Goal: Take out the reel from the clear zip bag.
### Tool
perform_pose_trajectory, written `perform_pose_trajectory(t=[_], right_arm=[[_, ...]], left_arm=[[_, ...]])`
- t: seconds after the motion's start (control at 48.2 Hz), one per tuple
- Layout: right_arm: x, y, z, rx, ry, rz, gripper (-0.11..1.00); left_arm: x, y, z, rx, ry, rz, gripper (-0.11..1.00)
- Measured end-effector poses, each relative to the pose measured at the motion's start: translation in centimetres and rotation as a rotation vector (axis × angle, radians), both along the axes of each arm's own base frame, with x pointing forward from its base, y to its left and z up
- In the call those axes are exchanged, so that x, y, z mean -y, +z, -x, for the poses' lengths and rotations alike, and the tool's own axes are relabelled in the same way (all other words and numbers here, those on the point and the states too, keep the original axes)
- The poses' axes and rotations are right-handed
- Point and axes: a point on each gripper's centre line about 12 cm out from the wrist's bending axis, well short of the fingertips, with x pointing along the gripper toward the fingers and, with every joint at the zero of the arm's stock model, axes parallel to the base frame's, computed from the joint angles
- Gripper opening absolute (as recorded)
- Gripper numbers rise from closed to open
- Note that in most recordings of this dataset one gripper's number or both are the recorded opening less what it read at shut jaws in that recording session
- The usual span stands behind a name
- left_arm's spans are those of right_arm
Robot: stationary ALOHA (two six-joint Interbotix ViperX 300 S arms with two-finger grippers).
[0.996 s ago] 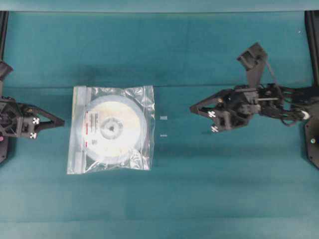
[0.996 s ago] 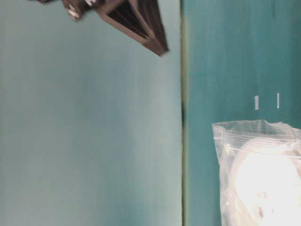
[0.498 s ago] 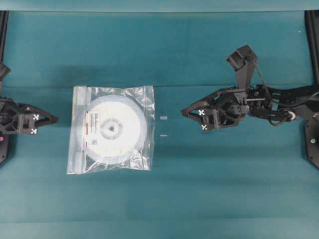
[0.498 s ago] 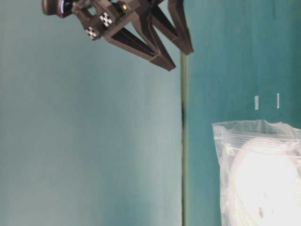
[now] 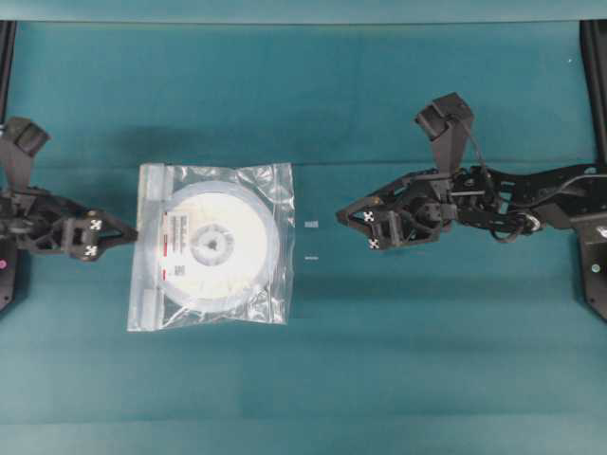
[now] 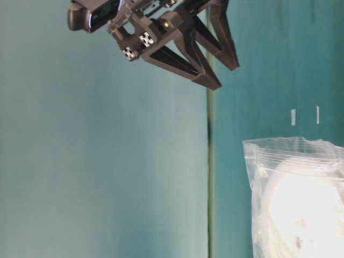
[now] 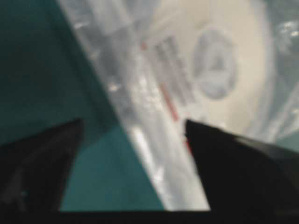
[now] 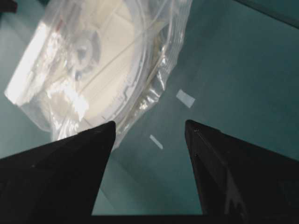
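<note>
From the left wrist view the picture is soft and blurred: the two dark fingers point(image 7: 42, 163) of the left gripper point(image 5: 133, 233) stand wide apart with nothing between them but green cloth and the whitish zip edge of the crinkly clear square zip bag point(image 7: 140, 140), which runs slantwise just ahead of the tips. Through the plastic, further on, sits the flat round white plastic reel point(image 7: 233, 65) with its cream centre and red-striped label; its far rim is cut off by the frame.

The right wrist view is sharper. The right gripper point(image 8: 149, 128) also has its black fingers point(image 8: 74, 158) spread wide and empty, and the bag lies beyond and to the left of them, well apart, with two small white tape marks point(image 8: 185, 98) on the teal table cover point(image 8: 233, 56) between gripper and bag.

Only the overhead view shows both arms at once: the left gripper's tips are just beside the bag's zip edge, though I cannot tell whether they touch it, while the right gripper point(image 5: 343, 209) is clear of the opposite edge, past the tape marks. The reel point(image 5: 218, 245) lies flat, wholly inside the bag point(image 5: 275, 190).

The table-level view cuts the bag point(image 6: 258, 156) off at the frame edge, and the reel there is a washed-out glare; one open gripper point(image 6: 226, 75) hangs above the cloth.
</note>
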Motion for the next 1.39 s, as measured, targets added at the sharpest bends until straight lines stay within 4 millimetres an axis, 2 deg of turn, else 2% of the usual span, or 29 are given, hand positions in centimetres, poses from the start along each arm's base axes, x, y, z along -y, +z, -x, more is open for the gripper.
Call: perform_pose_trajectory(t=[0.353,0.768,1.038,1.391], right_arm=[[0.0,-0.1,-0.1,0.0,-0.002,0.0,0.78],[-0.1,0.0,-0.2,0.008,-0.002,0.001,0.78],[-0.1,0.1,-0.2,0.019,-0.005,0.005,0.78],[-0.2,0.1,-0.3,0.019,-0.001,0.005,0.78]], left_arm=[[-0.3,-0.8,-1.4,-0.001,-0.001,0.002,0.84],[-0.3,-1.2,-1.7,-0.005,0.0,0.007,0.83],[-0.4,-1.3,-2.0,-0.012,0.005,0.012,0.75],[-0.6,-1.3,-2.9,-0.012,0.003,0.011,0.74]])
